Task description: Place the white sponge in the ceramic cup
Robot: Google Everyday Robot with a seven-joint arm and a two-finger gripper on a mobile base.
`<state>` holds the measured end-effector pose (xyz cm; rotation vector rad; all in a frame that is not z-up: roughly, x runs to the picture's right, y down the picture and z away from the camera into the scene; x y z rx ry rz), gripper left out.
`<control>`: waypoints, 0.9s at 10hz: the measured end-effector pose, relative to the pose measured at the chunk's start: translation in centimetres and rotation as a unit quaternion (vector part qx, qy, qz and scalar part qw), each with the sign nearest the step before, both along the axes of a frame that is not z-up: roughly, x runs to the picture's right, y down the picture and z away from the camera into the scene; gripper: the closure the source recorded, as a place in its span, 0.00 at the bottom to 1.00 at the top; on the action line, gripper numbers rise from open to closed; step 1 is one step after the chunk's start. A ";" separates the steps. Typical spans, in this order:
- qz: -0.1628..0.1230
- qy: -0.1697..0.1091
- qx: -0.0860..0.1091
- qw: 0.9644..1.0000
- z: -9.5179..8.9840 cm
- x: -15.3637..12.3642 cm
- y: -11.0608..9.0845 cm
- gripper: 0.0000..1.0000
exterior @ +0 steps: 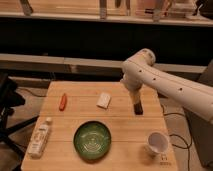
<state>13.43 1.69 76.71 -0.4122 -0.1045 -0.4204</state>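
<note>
This is looking like a robotics lab: a white robot arm (165, 82) is reaching in from the right, its tool (137, 109) hanging well above the far right of a wooden surface (125, 122). Cables (174, 120) are trailing across the floor at right.
</note>
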 end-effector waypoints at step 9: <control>-0.024 -0.038 0.016 0.999 2.2 -2.0 -0.6 0.20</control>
